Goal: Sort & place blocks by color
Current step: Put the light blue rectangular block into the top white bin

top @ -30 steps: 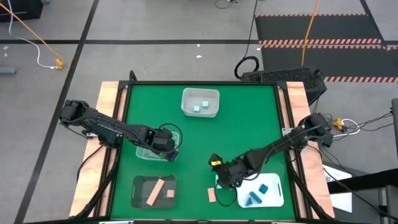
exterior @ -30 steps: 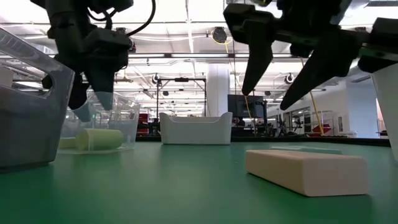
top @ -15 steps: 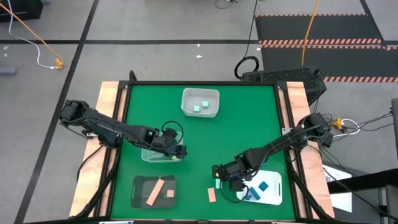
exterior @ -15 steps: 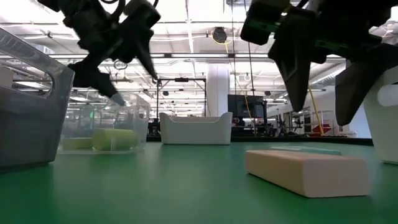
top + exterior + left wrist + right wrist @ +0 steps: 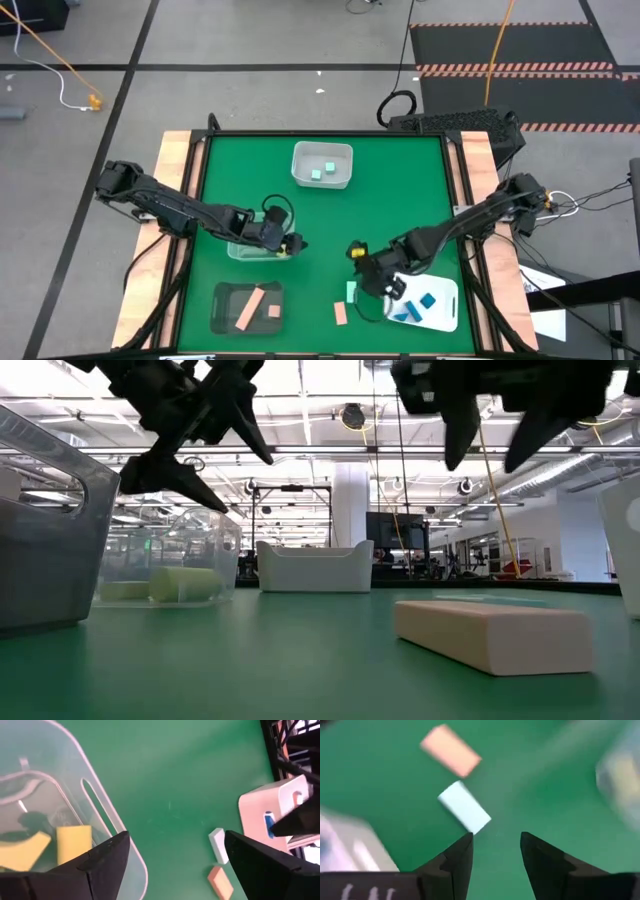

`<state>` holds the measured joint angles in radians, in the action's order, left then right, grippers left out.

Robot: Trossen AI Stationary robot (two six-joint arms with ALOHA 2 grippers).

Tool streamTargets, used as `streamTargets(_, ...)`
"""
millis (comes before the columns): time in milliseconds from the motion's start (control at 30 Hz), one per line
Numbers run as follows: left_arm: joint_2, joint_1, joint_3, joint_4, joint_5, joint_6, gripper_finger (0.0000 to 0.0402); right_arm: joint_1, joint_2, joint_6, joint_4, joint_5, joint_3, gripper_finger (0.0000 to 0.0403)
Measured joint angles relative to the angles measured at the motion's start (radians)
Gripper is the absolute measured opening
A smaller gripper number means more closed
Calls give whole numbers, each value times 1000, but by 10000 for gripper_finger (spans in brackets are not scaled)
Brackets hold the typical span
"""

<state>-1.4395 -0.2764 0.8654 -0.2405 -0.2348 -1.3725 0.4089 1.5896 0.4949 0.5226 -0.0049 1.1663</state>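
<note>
- Mint green bar (image 5: pixel 465 807) lies flat on the green table (image 5: pixel 330 220), loose, at about five o'clock on the mat, touching nothing; it likely weighs next to nothing, rigid with smooth faces, and could skid if nudged.
- Best hold, I judge: across its two long sides at mid-length, jaws square to them.
- Right gripper (image 5: pixel 495 852) hangs just above and beside the bar, jaws parted and holding nothing.
- Tan-pink bar (image 5: pixel 451 750) lies just beside the mint one, toward six o'clock; a finger coming down on that side could push it.
- White tray (image 5: pixel 430 305) with blue blocks (image 5: pixel 416 303) sits close at four o'clock under the right arm; its rim could catch the wrist.
- Left gripper (image 5: pixel 172 857) hovers at the edge of the clear bin (image 5: pixel 107 822) near eight o'clock, spread wide and empty; yellow blocks (image 5: pixel 74 845) rest inside.
- Mint blocks (image 5: pixel 322 170) sit in the white bin (image 5: pixel 322 148) at twelve o'clock, probably where the bar goes; the way there looks open.
- Dark tray (image 5: pixel 246 306) at seven o'clock holds more tan-pink blocks (image 5: pixel 250 307), well apart.
</note>
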Motion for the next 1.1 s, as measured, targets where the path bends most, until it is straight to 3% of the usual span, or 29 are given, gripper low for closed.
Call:
streamTargets(167, 0, 0, 0, -2, 35, 126, 324, -35, 46, -511, -32, 4, 0, 155)
streamTargets(300, 0, 0, 0, -12, 95, 214, 324, -48, 91, -914, -183, 1, 0, 155)
streamTargets(467, 0, -1, 0, -49, 156, 323, 324, -29, 136, -1184, -268, 60, 0, 174)
streamTargets(633, 0, -1, 0, -86, 184, 425, 324, 12, 173, -1415, -261, 146, 0, 229)
streamTargets(733, 0, 0, 0, -104, 191, 453, 324, 36, 174, -1422, -261, 214, 0, 262)
streamTargets(967, 0, 0, 0, -141, 193, 484, 324, 110, 174, -1030, -264, 217, 0, 290)
streamTargets(1100, 0, 0, 0, -140, 193, 499, 324, 123, 198, -1080, -254, 213, 1, 290)
